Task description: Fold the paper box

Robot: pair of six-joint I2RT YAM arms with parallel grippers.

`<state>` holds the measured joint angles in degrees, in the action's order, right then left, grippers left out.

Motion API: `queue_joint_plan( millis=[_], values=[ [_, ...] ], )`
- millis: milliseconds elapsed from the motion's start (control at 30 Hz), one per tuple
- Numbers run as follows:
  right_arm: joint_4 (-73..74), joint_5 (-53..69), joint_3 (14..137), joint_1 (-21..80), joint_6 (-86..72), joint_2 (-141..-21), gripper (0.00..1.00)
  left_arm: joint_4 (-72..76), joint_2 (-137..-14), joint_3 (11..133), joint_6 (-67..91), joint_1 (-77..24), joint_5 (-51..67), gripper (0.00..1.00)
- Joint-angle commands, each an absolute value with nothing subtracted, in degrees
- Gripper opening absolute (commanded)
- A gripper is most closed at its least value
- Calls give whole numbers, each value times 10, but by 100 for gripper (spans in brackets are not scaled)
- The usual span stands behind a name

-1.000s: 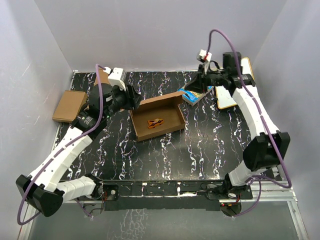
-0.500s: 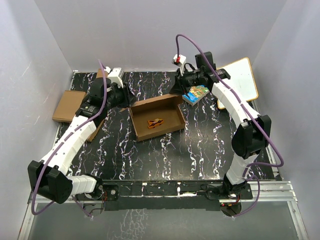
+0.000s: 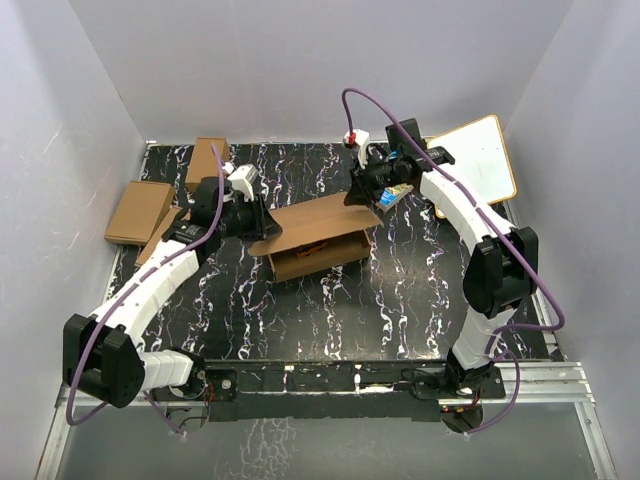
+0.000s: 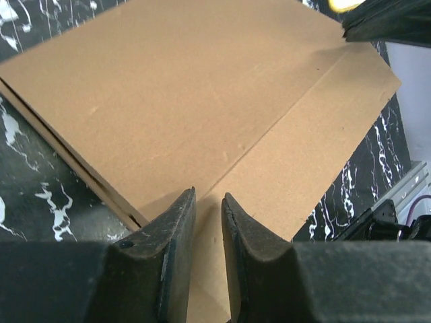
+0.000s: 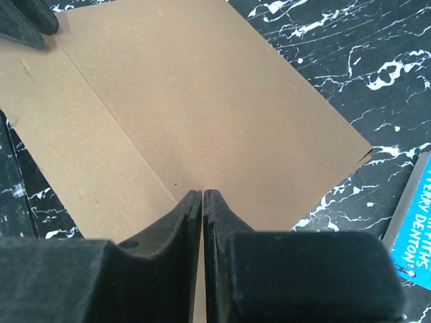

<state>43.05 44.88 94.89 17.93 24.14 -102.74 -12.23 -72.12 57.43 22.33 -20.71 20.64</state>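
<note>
I see the paper box [image 3: 318,228] on the black marbled tabletop [image 3: 330,310], its lid being lowered over it, stretching out beneath and ahead of both hands. My left hand [image 4: 209,197] is nearly pressed together, with a thin gap; I cannot tell whether it pinches the cardboard. My right hand [image 5: 203,194] is pressed together, tips at the lid. A blue book [image 5: 416,222] lies just right of it.

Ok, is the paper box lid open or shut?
Still partly open: the paper box lid slants over the tray, hiding only part of its inside. Its front flap looks untucked, flat in both wrist views.
</note>
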Motion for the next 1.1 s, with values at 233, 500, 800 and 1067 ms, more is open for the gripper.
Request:
queue_joint_plan(
  millis=[233, 500, 800, 1067],
  values=[
    [407, 443, 844, 179, 274, -1004, 13, -93, -709, 484, 279, -203, 257, 20],
    [380, 434, 766, 179, 283, -1026, 13, -64, -744, 417, 301, -204, 261, 21],
    [374, 437, 755, 179, 287, -1034, 16, -69, -799, 416, 290, -203, 228, 25],
    [374, 442, 747, 178, 292, -1048, 18, -75, -788, 427, 292, -203, 231, 27]
  ],
)
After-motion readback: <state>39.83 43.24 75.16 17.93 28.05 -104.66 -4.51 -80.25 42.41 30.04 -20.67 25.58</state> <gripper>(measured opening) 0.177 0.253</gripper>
